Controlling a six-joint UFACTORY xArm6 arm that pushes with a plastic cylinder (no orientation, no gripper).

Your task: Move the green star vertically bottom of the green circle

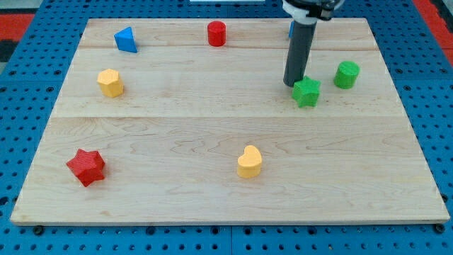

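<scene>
wooden board (pixel 212 134), my tip (pixel 292 85) against green star (pixel 307 93)

A pale wooden board (pixel 212 127) carries a blue triangle (pixel 126 40), red cylinder (pixel 216 33), yellow hexagon (pixel 110 83), red star (pixel 86 166), yellow heart (pixel 249 161), green star (pixel 306 92) and green circle (pixel 347 74).

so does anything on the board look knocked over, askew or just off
Nothing stands out. All the blocks sit flat on the wooden board, none tipped or off the edge. My tip is touching the green star at its upper-left side, with the green circle up and to the view's right. A blue block is partly hidden behind the rod.
</scene>
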